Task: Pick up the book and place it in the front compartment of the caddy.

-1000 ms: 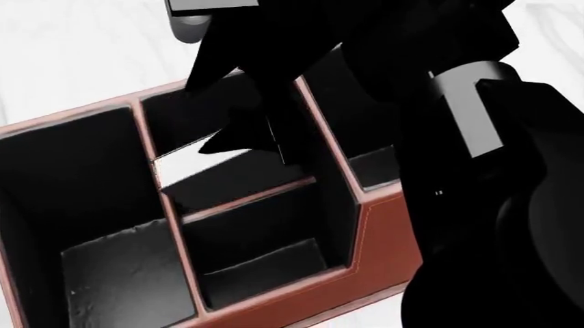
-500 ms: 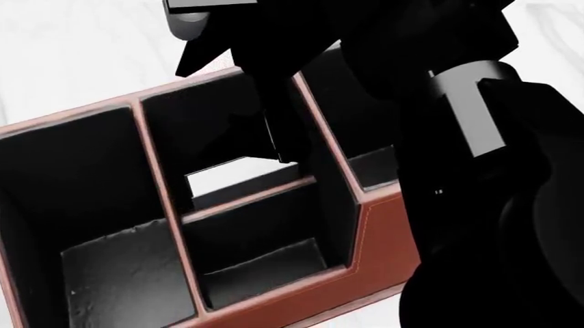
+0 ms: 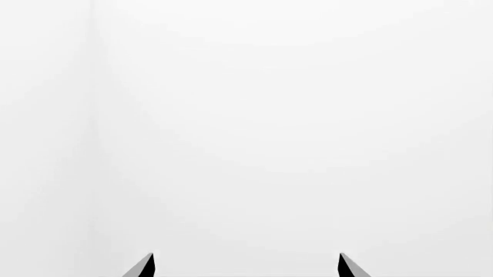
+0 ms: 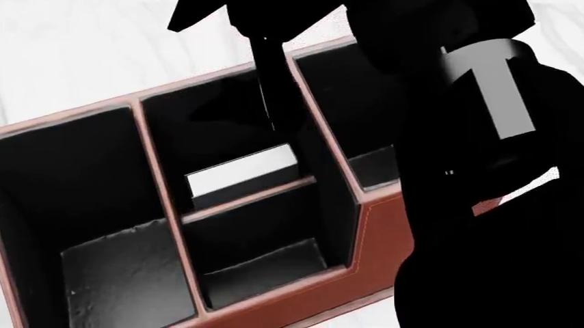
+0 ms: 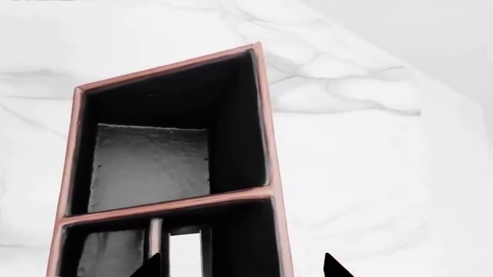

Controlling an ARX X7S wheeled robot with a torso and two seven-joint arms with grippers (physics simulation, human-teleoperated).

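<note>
Book (image 4: pixel 242 171) mostly hidden inside caddy (image 4: pixel 379 229); right gripper (image 5: pixel 242 266) fingers released, tips cropped.

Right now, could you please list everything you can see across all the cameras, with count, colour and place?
caddy: one, reddish-brown outside, black lining, pale pink rims; fills most of the head view, standing on the table.
front compartment: one, black-lined small cell of the divided middle section, on the far side of the low divider; it holds the book.
book: one, only its white page edges show; inside the front compartment, against the divider.
table: one, white marble-patterned; under and around the caddy.
right pincer: one, black, open and empty; above the caddy's middle section.
left pincer: one, black tips set apart, nothing between them; faces a plain white surface.
right arm: one, black with a grey band; crosses the head view's right side.
</note>
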